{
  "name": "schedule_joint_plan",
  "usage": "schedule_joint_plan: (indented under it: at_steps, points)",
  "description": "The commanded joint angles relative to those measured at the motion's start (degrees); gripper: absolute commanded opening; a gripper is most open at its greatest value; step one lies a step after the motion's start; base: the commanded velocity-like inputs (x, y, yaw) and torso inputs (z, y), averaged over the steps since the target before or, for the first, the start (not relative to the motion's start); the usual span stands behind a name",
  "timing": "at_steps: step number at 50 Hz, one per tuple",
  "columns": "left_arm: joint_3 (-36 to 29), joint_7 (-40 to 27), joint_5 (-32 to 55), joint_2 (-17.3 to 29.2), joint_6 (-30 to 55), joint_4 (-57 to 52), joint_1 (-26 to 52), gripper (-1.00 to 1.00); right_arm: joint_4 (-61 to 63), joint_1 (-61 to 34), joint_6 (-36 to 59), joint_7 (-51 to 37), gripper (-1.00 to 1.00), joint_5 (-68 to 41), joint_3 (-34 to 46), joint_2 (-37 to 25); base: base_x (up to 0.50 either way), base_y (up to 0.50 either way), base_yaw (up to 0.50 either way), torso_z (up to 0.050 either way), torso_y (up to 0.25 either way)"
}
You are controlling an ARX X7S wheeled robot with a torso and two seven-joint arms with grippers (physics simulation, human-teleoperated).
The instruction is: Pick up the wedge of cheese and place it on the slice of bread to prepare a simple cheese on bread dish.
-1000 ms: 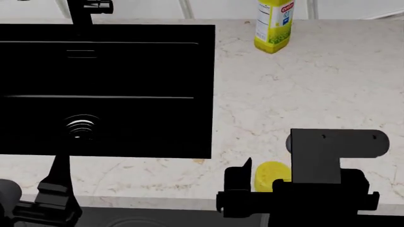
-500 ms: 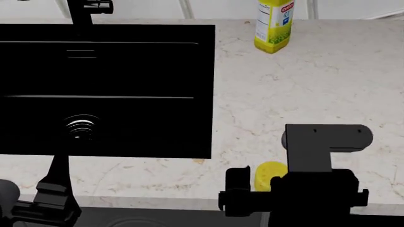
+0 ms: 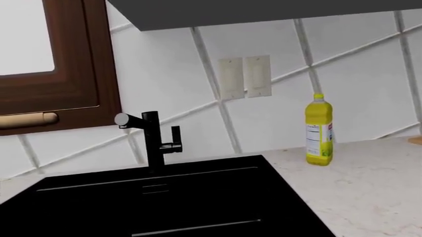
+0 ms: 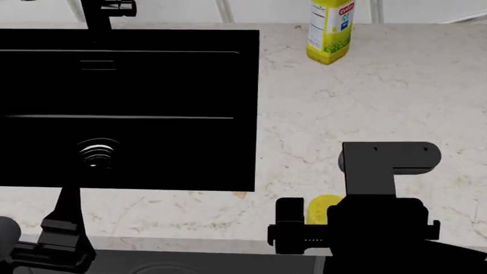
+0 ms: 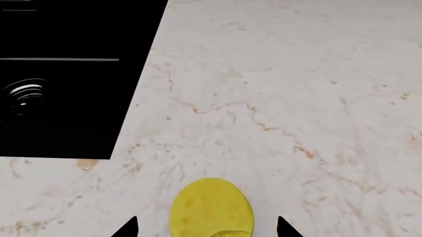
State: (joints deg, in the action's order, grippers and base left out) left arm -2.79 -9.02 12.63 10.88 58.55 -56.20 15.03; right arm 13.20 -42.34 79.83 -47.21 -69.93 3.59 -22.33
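1. The right gripper (image 5: 205, 228) has its fingers (image 5: 126, 228) spread wide, one tip on each side of the cheese (image 5: 211, 207), with a gap between each tip and the yellow chunk; neither tip touches it.
2. The cheese lies on the pale marble bench (image 5: 283, 98), between the two fingertips and a little ahead of them.
3. In the head view the right gripper (image 4: 304, 220) hides most of the cheese (image 4: 320, 206); only a yellow sliver shows beside one dark finger (image 4: 288, 212).
4. Compared with a second ago, the right arm has moved farther from the bench's front edge, and less of the cheese shows past it.
5. The left gripper (image 4: 45, 251) sits low at the bench edge beside the black sink (image 4: 129, 108); whether its fingers are spread or closed cannot be told.
6. A yellow bottle (image 4: 329, 31) stands far beyond the right fingers, against the tiled wall.
7. No bread appears in any view.
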Motion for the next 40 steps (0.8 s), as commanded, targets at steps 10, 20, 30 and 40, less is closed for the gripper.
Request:
schedule_joint_plan:
  at_steps: [10, 20, 30, 40]
  points:
    - [0.01, -1.05, 0.97, 0.53, -0.19, -0.11, -0.05, 1.0, -6.67, -0.44, -4.69, 5.88, 1.0, 4.45, 4.68, -0.92, 0.0, 0.0, 0.0, 0.0, 0.0]
    - [-0.02, -1.42, 1.6, 0.77, -0.13, -0.12, 0.19, 1.0, -8.86, -0.47, -6.33, 7.59, 1.0, 5.89, 6.09, -1.15, 0.0, 0.0, 0.0, 0.0, 0.0]
    - [0.04, -1.92, 2.14, 1.03, -0.22, -0.15, 0.2, 1.0, -9.94, 0.04, -7.39, 8.65, 1.0, 6.52, 7.25, -1.15, 0.0, 0.0, 0.0, 0.0, 0.0]
    - [0.08, -2.4, 2.57, 1.3, -0.78, -0.07, -0.07, 1.0, -10.81, 0.71, -8.71, 9.64, 1.0, 7.3, 8.46, -1.12, 0.0, 0.0, 0.0, 0.0, 0.0]
